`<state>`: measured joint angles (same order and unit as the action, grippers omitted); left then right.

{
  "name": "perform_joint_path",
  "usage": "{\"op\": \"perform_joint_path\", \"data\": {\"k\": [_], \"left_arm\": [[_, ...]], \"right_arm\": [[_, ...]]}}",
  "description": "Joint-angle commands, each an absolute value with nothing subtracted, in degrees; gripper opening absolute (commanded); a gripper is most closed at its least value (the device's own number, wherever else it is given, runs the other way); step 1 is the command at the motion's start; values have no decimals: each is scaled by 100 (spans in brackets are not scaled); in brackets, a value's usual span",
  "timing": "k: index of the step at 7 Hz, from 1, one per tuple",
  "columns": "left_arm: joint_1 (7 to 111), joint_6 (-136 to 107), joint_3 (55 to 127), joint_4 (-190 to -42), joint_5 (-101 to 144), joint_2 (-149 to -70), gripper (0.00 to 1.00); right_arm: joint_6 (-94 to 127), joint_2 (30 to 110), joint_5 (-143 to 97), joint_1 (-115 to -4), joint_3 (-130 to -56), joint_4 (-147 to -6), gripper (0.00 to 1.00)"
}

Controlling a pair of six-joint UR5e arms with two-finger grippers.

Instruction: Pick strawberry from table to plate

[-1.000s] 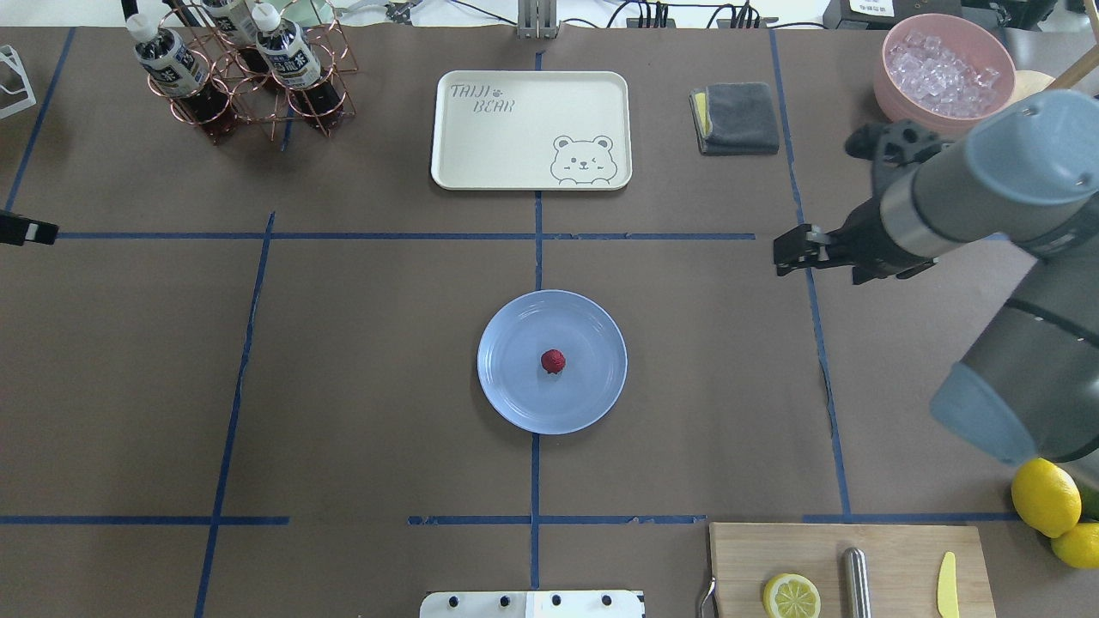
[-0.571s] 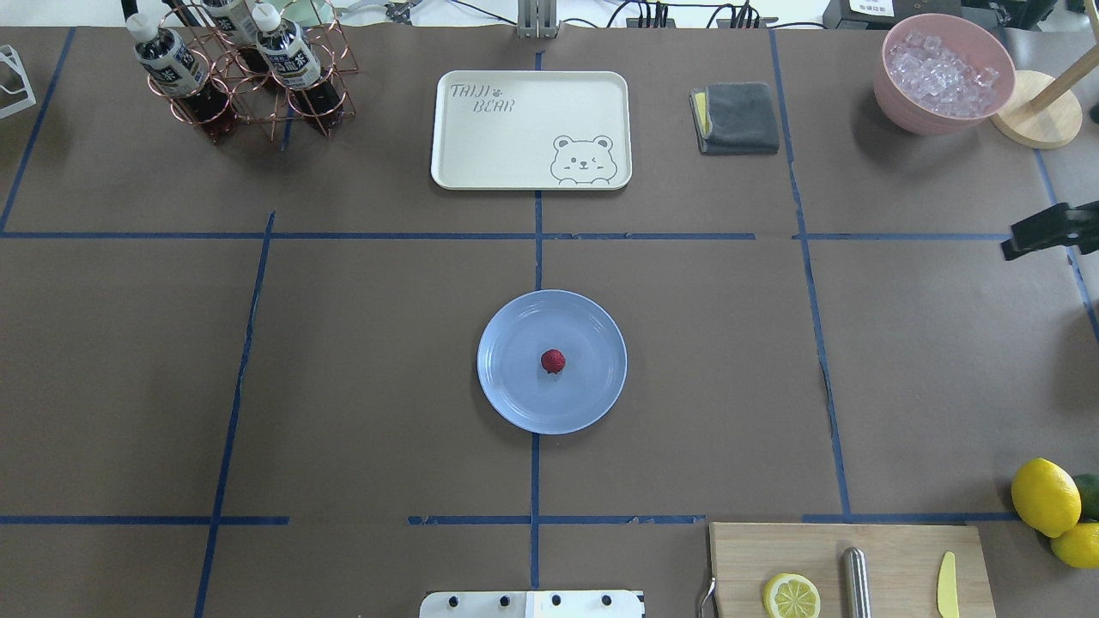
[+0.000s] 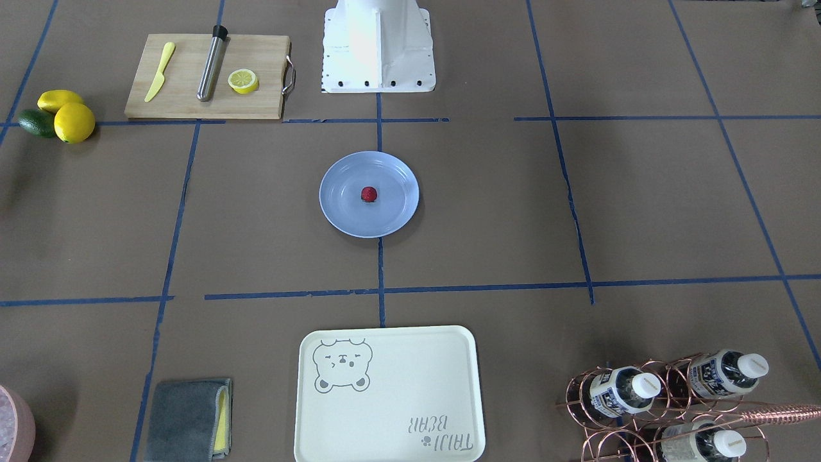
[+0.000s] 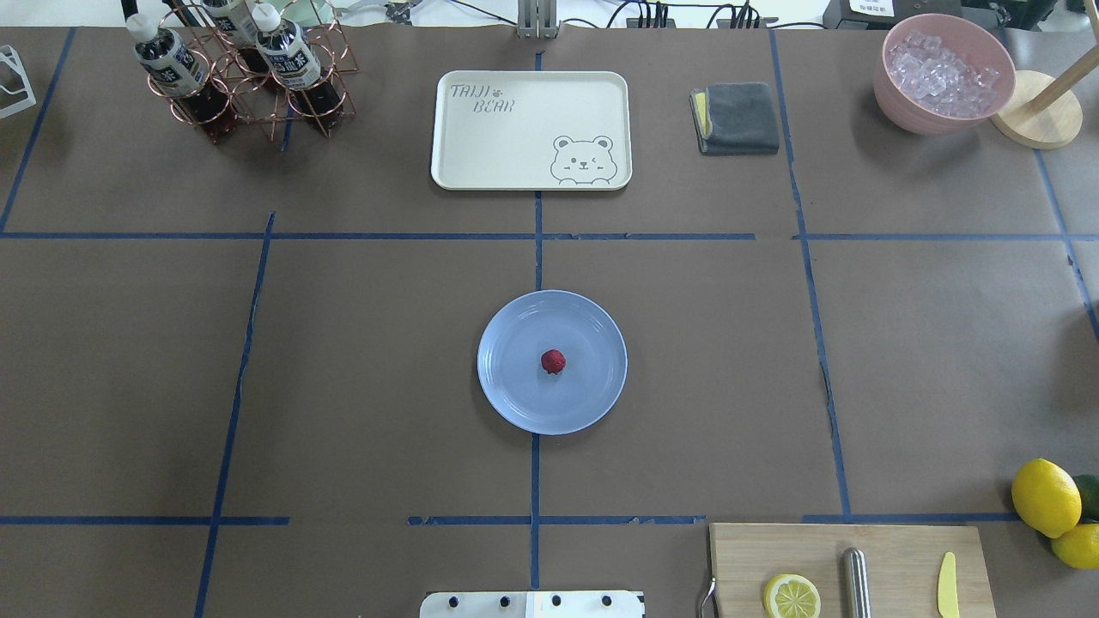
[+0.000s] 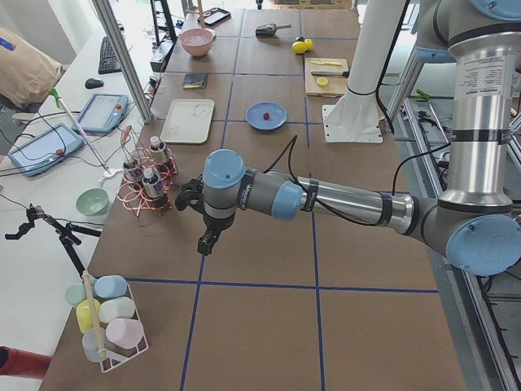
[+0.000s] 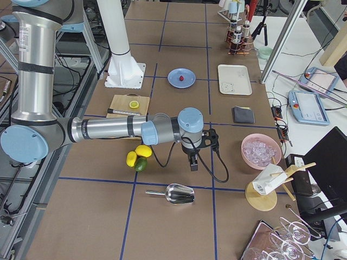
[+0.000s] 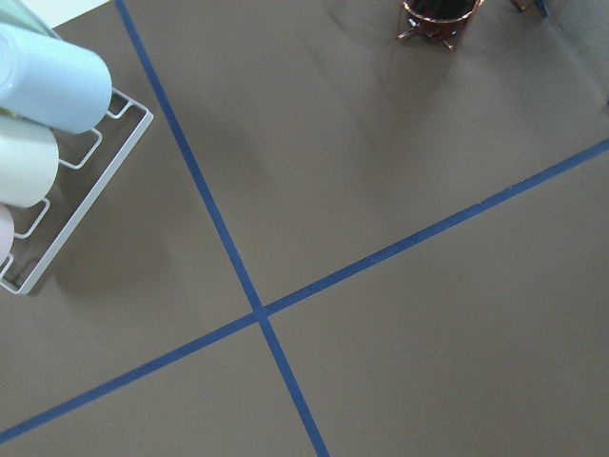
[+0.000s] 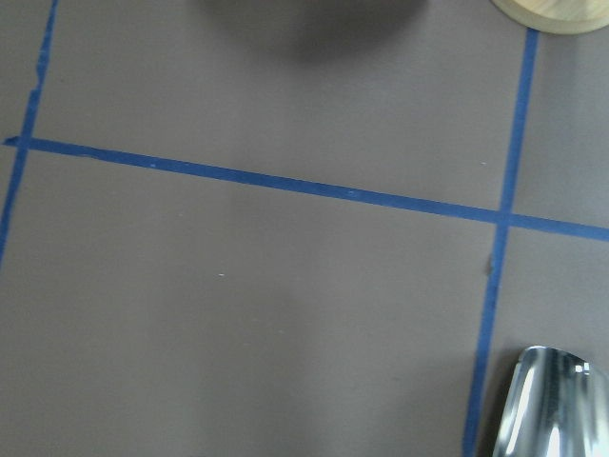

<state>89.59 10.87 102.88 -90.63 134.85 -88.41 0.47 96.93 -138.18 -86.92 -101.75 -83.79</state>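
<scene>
left hand point(image 5: 205, 244): I see it only in the left side view, pointing down over the bare desk point(image 4: 361, 343) near the bottle rack point(image 5: 146, 183). It is open.
left wrist camera: a tape cross on brown paper, with a cup rack point(image 7: 48, 124) at the frame's edge.
plate point(image 4: 515, 395): light blue, mid-desk on the centre tape line, well apart from the tray point(image 4: 515, 129).
strawberry point(image 4: 553, 361): lies free at the middle of the plate.
right hand point(image 6: 193, 165): seen only in the right side view, pointing down over the desk near the lemons point(image 6: 143, 151) and the scoop point(image 6: 179, 194). It is open.
strawberry vs hands: well apart from both, each hand being out toward its own end of the desk.
</scene>
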Motion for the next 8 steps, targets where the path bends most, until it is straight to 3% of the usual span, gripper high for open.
{"op": "perform_joint_path", "data": {"k": [1,8], "left_arm": [[9000,1107,10458,-8218,13483,-8616,100],[8983,1099,10179,-8753,13491,-8586,100]], "right_arm": [[-1,9703,-13975,-8789,-10116,-8367,100],[-9,9853,-13913,-8789,-10064,-8323,100]]}}
